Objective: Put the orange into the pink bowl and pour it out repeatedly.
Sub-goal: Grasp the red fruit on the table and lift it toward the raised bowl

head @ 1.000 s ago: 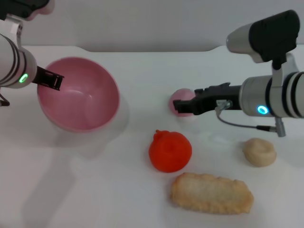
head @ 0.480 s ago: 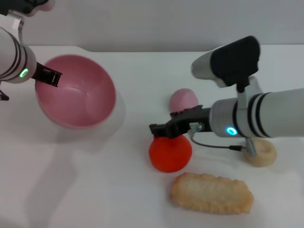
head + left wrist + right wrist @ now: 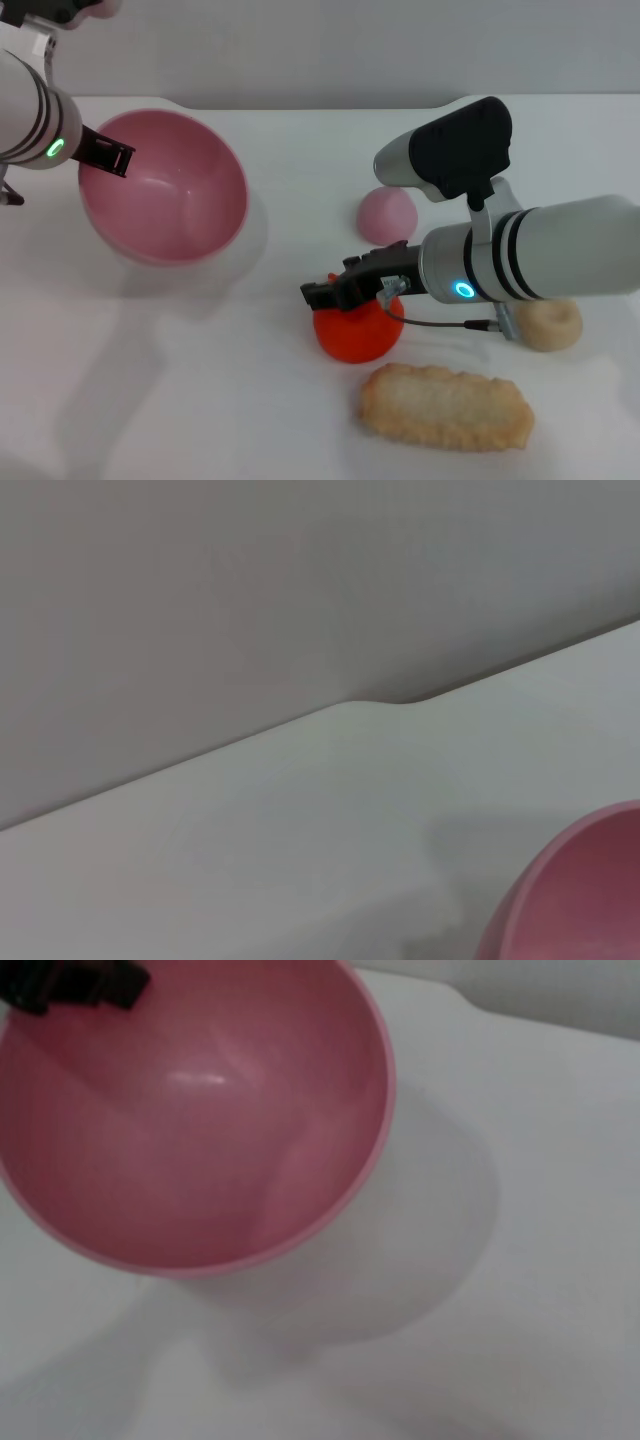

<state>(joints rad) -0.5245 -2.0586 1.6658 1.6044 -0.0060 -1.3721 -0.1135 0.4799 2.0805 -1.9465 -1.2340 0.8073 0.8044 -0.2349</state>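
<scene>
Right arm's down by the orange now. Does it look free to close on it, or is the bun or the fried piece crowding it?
Probably yes. The right tool sits on top of the orange; the fried piece and bun lie apart from it.

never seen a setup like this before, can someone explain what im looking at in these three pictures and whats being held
It is a two-armed robot at a white table. The wide picture comes from a camera on its head; the other two come from cameras on its wrists. The left tool grips the rim of the pink bowl, which is empty and fills the upper left of the right wrist picture. The right tool sits over the orange; it has not closed on it. Also on the table: a small pink dome, a beige bun and a long crusty pastry.
</scene>
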